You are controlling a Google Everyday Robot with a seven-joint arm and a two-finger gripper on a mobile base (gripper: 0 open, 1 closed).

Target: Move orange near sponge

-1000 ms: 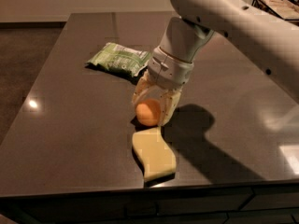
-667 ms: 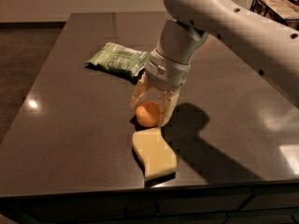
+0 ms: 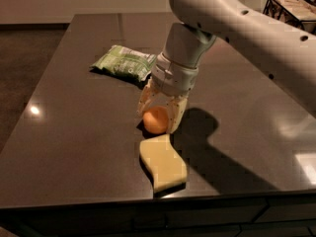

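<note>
The orange (image 3: 155, 120) sits low on the dark table (image 3: 74, 132), just behind the pale yellow wavy sponge (image 3: 163, 163), a small gap from its back edge. My gripper (image 3: 157, 122) reaches down from the white arm (image 3: 237, 19) and its two fingers (image 3: 176, 113) are opening to release the orange. The sponge lies flat near the table's front edge.
A crinkled green and white snack packet (image 3: 123, 62) lies behind and left of the gripper. A dark wire basket (image 3: 291, 6) stands at the far right corner. The table's front edge runs just below the sponge.
The orange and gripper have stayed almost in place by the sponge. The upper arm has shifted slightly to the left.
</note>
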